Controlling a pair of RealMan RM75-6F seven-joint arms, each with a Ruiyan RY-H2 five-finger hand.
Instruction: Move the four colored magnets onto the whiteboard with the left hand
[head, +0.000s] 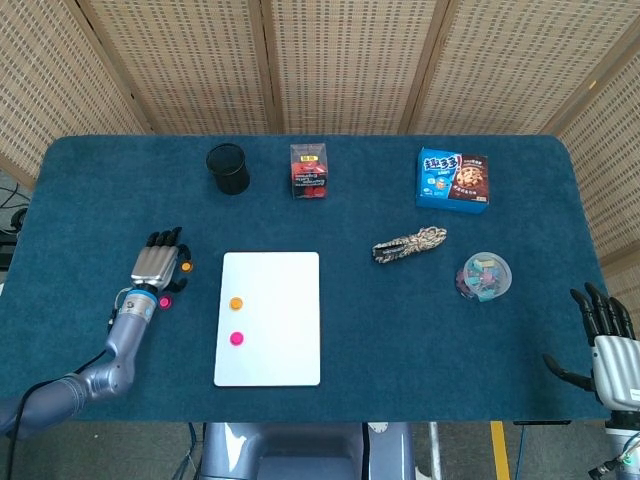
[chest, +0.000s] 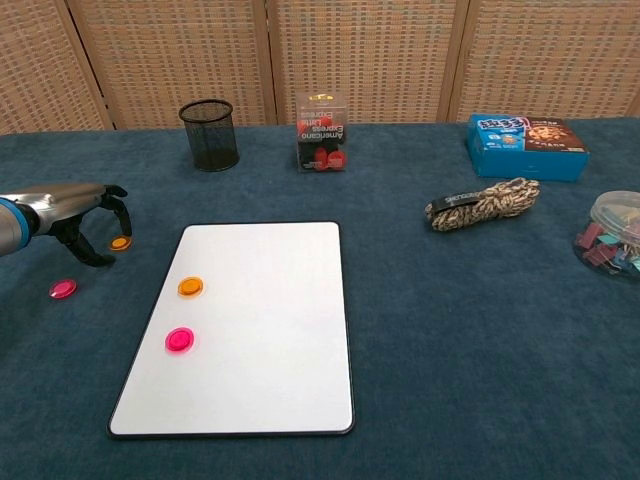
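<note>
Two magnets already lie on the whiteboard (chest: 260, 330), an orange magnet (chest: 190, 287) above a pink magnet (chest: 179, 340), both close to its left edge, presumably because that edge is nearest the arm that must place them. Two more wait on the blue cloth to the left of the board: a second orange one (chest: 120, 242) and a second pink one (chest: 63, 289) nearer the table's front. The left hand (chest: 80, 215) hangs over that pair with fingers curved downward and apart, gripping nothing, its fingertips just beside the loose orange disc, which looks like the next target. The right hand (head: 608, 345) hovers idle at the table's right edge, toward the front, fingers spread and empty, kept out of a job assigned to the other arm.
</note>
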